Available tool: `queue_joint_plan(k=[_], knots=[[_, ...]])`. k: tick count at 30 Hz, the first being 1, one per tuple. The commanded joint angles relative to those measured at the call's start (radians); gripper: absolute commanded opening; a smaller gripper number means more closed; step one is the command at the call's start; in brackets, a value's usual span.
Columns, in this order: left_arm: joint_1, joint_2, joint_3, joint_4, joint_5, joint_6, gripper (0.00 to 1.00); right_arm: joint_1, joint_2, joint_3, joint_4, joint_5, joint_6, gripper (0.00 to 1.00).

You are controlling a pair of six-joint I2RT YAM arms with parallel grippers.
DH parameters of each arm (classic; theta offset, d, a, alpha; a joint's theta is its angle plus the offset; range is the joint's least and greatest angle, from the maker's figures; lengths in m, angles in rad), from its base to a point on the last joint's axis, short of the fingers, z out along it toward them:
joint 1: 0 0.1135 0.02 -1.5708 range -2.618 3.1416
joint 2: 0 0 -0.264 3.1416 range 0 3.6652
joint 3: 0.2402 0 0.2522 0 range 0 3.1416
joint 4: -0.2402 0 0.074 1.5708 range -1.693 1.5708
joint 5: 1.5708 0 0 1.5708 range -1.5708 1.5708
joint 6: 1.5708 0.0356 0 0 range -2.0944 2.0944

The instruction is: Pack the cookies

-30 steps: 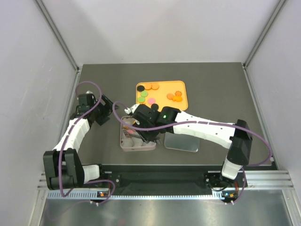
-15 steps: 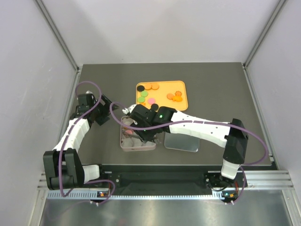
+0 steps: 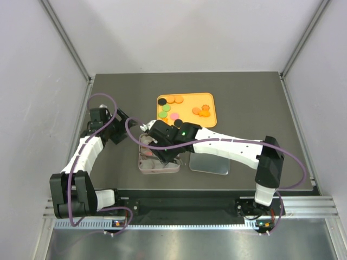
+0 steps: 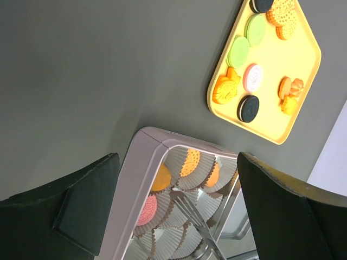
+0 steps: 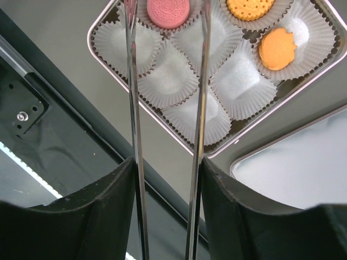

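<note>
Right wrist view: the right hand (image 5: 167, 169) holds a pair of long metal tongs (image 5: 132, 97), one thin strip lying against the inner face of each finger. The strips reach over the square tin (image 4: 142, 184). Their tips stand apart, one on either side of a pink cookie (image 5: 168, 11) that sits in a white paper cup (image 5: 179, 81) (a gap shows on both sides, so the tongs do not grip it). Two orange cookies (image 5: 277, 49) occupy cups in the next row; the cups nearer the camera hold nothing. A flat metal lid (image 5: 293, 162) lies on the surface just beside the tin.

Left wrist view: the left hand (image 4: 179, 162) is spread wide with nothing between its fingers. It hovers at the tin's outer wall, on the side away from the lid. Three orange cookies and one pink one are visible in the tin from here.

Remaining cookies (image 4: 252, 77) lie on the yellow tray (image 4: 290, 57): two black, two green, one pink and several orange, some of them touching.

Top view: the tray rests on the dark surface (image 3: 249, 97) beyond the tin, near it but not touching. The right arm reaches across the lid to the tin.
</note>
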State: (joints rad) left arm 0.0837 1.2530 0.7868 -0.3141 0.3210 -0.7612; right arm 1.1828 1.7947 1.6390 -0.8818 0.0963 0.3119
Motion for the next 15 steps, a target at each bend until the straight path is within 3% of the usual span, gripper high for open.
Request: queue_joint_plan(k=[1, 8, 15], knots=[[0.007, -0.009, -0.008, 0.052, 0.012, -0.004, 0.94, 0.018, 0.005, 0.064, 0.030, 0.016, 0.006, 0.51], [0.007, -0.009, -0.008, 0.053, 0.013, -0.003, 0.94, 0.012, -0.043, 0.087, 0.017, 0.034, 0.001, 0.50], [0.007, -0.007, -0.006, 0.055, 0.021, -0.004, 0.94, -0.130, -0.170, 0.087, -0.034, 0.086, -0.019, 0.50]])
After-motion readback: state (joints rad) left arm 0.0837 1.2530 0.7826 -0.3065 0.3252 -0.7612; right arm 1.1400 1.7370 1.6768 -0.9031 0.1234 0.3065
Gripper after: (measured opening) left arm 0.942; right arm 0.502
